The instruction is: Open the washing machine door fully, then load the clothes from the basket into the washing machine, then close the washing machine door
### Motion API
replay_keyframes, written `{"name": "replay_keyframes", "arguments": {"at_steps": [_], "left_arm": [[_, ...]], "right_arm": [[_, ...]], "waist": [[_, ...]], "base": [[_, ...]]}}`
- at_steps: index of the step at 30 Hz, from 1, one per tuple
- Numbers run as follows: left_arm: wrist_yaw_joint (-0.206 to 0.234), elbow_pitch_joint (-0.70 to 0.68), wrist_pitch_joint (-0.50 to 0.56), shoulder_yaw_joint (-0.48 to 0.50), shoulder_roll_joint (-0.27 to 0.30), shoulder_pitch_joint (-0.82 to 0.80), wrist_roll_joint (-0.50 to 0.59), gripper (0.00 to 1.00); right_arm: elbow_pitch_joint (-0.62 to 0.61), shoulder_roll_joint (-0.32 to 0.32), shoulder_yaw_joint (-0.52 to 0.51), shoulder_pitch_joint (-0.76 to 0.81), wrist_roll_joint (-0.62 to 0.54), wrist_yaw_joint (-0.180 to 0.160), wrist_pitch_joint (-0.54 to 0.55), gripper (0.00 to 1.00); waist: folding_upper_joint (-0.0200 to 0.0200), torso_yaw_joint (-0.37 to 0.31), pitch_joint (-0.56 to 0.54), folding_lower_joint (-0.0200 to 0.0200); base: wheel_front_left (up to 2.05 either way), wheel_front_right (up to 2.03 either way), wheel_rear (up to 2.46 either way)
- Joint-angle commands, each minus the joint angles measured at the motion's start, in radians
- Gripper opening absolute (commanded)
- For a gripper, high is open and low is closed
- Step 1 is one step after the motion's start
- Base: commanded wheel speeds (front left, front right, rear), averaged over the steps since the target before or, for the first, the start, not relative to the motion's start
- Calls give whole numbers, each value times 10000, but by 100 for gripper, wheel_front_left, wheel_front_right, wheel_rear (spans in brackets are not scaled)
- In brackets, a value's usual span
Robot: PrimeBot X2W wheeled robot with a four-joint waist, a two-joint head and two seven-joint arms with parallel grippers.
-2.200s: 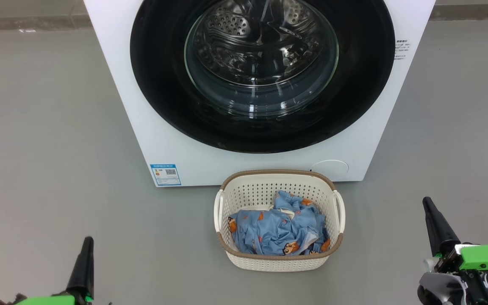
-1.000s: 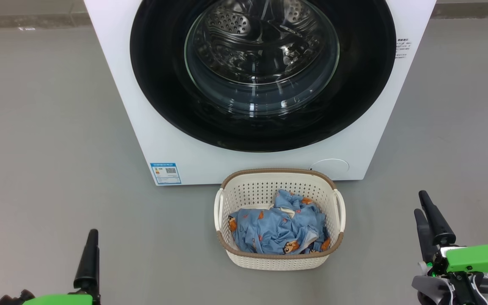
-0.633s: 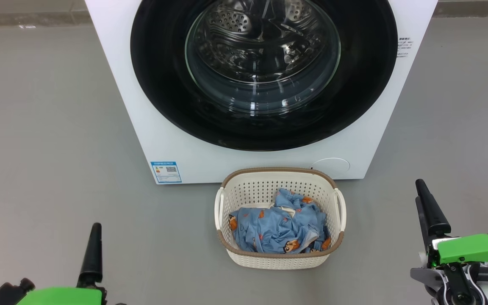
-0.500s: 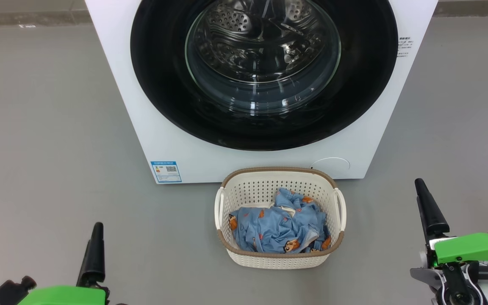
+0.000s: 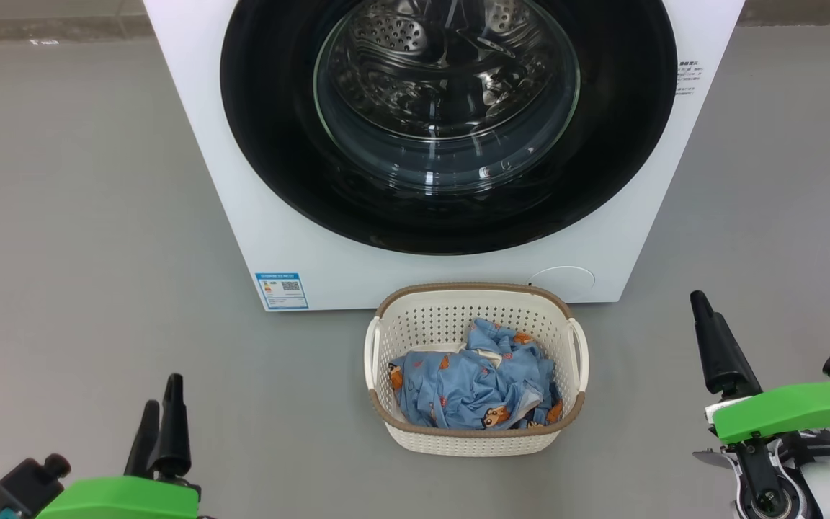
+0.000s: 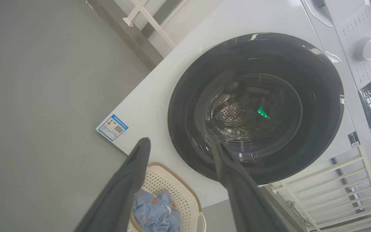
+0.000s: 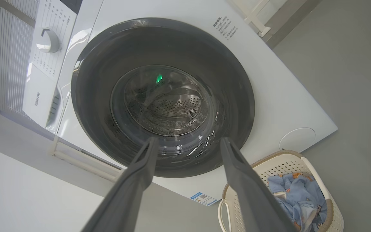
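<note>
Left gripper [image 6: 180, 141] low on the left, fingers spread, holding nothing; right gripper [image 7: 189, 139] the same on the right. Smooth grey floor [image 5: 98, 216] beneath both. Between them the basket [image 5: 472, 292] sits just before the washing machine [image 5: 256, 238], its long side across the front, clothes [image 5: 458, 389] heaped inside. The washing machine door [image 5: 278, 166] faces the robot, shut, above the basket
</note>
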Motion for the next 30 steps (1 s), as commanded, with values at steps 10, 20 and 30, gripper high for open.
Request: {"name": "replay_keyframes", "arguments": {"at_steps": [10,20,30], "left_arm": [[221,36,-402,-15,314,-788,1283,100],[353,160,-672,-210,435,-958,2255,100],[454,295,-973,-390,490,-1129,3195,100]], "right_arm": [[-171,-359,371,-793,-1773,35,-404,100],[143,-432,474,-992,-3178,40,-668,100],[425,-556,659,-1247,-4408,45,-962,100]], "waist": [[0,5,-9,0],[0,15,-2,0],[0,26,-41,0]], "base": [[0,0,0],[0,0,0],[0,0,0]]}}
